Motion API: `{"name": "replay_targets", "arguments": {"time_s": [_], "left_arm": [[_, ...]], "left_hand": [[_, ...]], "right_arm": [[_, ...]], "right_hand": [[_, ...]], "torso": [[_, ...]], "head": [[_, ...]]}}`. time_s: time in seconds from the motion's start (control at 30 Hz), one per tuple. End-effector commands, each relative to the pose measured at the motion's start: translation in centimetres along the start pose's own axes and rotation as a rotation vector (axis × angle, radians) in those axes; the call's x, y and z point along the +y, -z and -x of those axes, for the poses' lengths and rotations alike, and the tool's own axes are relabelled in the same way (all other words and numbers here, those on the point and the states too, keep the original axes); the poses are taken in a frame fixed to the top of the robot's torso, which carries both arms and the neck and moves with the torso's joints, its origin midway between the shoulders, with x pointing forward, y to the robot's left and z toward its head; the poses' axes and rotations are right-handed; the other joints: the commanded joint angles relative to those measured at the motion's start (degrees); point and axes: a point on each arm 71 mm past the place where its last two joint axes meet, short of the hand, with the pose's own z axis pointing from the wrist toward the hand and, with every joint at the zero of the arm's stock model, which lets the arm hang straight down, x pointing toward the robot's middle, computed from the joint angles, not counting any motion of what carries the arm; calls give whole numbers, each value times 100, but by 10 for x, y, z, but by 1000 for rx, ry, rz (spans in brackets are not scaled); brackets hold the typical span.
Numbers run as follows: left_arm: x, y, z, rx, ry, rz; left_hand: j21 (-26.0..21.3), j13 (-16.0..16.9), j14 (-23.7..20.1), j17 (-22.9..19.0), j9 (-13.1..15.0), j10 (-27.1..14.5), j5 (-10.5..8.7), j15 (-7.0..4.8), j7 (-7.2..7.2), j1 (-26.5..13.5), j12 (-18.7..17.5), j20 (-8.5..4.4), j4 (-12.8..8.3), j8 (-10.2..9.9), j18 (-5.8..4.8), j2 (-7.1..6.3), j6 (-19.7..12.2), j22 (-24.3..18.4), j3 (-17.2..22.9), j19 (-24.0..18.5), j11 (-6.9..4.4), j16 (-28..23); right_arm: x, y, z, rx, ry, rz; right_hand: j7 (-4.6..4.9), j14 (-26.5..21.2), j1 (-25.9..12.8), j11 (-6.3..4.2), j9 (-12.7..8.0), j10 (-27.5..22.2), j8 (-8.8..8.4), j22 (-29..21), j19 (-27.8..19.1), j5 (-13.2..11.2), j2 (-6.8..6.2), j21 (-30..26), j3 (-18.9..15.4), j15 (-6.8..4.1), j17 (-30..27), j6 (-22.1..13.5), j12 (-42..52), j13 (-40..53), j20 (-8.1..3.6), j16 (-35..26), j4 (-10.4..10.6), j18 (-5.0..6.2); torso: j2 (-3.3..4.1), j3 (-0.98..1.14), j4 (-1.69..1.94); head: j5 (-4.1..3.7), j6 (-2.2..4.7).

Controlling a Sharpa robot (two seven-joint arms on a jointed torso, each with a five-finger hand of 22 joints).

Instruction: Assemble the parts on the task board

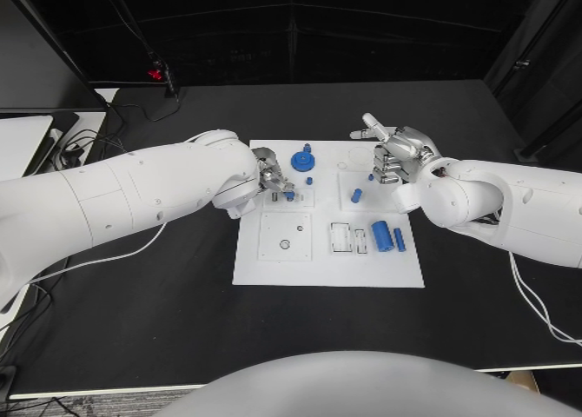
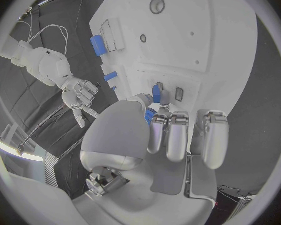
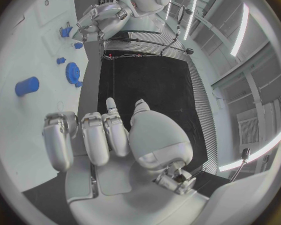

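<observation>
Peg work is what this moment looks like: a small blue plastic part sits pinched between the thumb and fingers of the silver left hand, just above the far-left portion of the white rectangular task board. In the left wrist view the part stands roughly upright, its long axis pointing down toward the board, and two small dark slots lie just beside it on the plate (which of them, if either, is the target I cannot tell). So the move ahead turns on a short downward reach, with the part already nearly over its seat and the left hand by far the nearer one.

Outward from that part, a blue toothed gear stands on the board just to the far side of the left hand, with a tiny blue stud near it. Further toward the board's right side, a short blue pin lies tilted, and nearer the robot a blue cylinder and a slimmer blue rod lie side by side next to pale rectangular recesses.

The silver right hand hovers over the board's far-right corner, fingers loosely curled yet apart, holding nothing. Everything rests on the black surface.
</observation>
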Motion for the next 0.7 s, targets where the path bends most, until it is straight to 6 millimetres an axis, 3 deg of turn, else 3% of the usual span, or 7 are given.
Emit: {"name": "replay_targets", "arguments": {"time_s": [0.03,0.7], "left_arm": [[5,-1,-5,34,-20,35],[9,-1,-3,25,-13,38]], "left_hand": [[18,1507,591,1509,-7,598,-24,-11,-49,18,20,5,-3,0,-37,59,-11,1509,25,597,21,5],[18,1507,591,1509,-10,598,-24,-11,-54,19,20,6,-13,-1,-37,58,-13,1509,34,597,19,5]], "right_arm": [[2,0,-1,10,-4,12],[2,0,-1,9,-4,12]], "right_hand": [[355,595,33,17,-8,606,35,1403,393,39,36,-30,34,-7,1507,-41,15,1508,-27,14,-7,26],[355,595,33,17,-8,606,35,1403,393,39,36,-30,34,-7,1507,-41,15,1508,-27,14,-7,26]], "torso": [[1,0,4],[-1,-3,-2]], "head": [[-8,-1],[9,11]]}}
